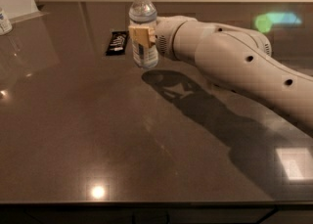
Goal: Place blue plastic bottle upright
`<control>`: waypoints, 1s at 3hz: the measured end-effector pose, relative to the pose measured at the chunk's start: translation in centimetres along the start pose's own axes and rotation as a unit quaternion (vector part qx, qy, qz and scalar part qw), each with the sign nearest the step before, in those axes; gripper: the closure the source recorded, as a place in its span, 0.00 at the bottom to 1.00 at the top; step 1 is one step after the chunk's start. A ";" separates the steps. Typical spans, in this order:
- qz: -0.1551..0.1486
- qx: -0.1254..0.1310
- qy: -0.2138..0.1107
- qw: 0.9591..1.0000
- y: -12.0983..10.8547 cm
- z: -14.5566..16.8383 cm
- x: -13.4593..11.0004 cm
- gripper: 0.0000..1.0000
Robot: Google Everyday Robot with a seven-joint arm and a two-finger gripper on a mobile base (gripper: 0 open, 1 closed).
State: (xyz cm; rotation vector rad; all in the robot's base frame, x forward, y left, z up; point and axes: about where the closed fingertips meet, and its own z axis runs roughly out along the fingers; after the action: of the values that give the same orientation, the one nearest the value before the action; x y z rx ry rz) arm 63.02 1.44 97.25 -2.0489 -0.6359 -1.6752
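Observation:
The blue plastic bottle is a clear bottle with a pale label and a white cap. It stands upright at the back middle of the dark table; I cannot tell whether its base touches the table. My gripper reaches in from the right and is shut around the bottle's middle. A tan finger pad lies across its front. The white arm stretches off to the right.
A flat black snack wrapper lies just left of and behind the bottle. Another container stands at the far left edge. A wall runs along the table's back edge.

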 end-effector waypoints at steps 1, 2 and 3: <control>0.000 0.003 -0.004 1.000 0.8 1.0 -1.6 1.00; 0.000 0.006 0.000 1.000 1.5 1.8 -2.7 1.00; -0.003 0.004 0.016 1.000 2.1 2.4 -3.4 0.82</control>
State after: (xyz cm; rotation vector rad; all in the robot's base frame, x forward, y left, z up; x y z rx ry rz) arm 65.55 0.78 93.35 -2.0117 -0.6374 -1.7022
